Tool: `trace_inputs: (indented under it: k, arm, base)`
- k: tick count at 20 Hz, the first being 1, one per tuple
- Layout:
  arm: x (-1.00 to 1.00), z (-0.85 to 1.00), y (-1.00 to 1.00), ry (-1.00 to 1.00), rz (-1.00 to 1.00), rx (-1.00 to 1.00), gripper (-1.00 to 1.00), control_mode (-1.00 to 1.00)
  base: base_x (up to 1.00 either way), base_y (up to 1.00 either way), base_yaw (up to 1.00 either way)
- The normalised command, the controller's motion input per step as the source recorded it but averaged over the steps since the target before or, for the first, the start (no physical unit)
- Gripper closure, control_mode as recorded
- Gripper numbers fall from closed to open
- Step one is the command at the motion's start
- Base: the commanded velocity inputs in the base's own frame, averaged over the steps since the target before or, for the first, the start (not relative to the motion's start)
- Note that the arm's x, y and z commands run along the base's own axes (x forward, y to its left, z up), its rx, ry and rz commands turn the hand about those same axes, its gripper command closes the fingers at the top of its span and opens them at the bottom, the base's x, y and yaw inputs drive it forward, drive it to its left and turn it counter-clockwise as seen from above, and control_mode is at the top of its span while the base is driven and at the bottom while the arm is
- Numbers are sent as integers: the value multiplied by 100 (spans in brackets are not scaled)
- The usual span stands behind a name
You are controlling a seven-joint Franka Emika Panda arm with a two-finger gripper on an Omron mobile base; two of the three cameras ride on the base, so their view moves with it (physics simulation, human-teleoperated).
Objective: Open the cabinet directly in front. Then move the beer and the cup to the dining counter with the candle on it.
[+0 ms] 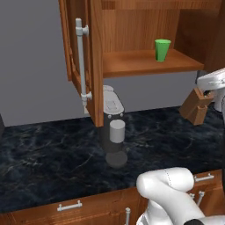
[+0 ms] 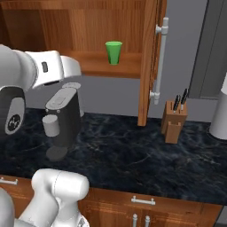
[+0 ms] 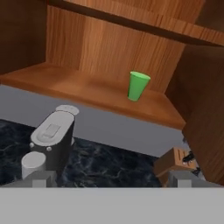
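The fingers stand wide apart, their two grey tips rising at the bottom of the hand view with nothing between them and nothing touched. Ahead of them, well apart, the green cup stands upright on the lower shelf of the open cabinet, toward the shelf's right end and near the right side wall. From the base views the cup sits alone on that shelf, with both cabinet doors swung out; the left door carries a long silver bar handle.

Below the cabinet runs a black white-veined worktop. On it a dark coffee machine with a grey cylinder at its front stands under the shelf's left part, and a wooden knife block stands to the right, its tilt hard to judge from the hand view. Behind is a plain grey wall; wood base drawers with short handles front the worktop.
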Motion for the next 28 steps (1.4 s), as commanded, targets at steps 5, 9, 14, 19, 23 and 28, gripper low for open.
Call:
trace_inputs:
  k: [5,9,14,19,23,28]
  arm:
    - [62,35,11,1,0,0,-100,-100]
    - [70,22,0,10,0,0,-100,-100]
    - [56,5,0,2,0,0,-100,-100]
    - [39,0,0,0,0,0,-100,-100]
    - [29,-22,0,0,0,0,-100,-100]
    - [6,0,0,0,0,0,-100,-100]
  base:
    - [0,0,0]
    - [0,0,0]
    - [0,0,0]
    - [0,0,0]
    - [0,0,0]
    - [0,0,0]
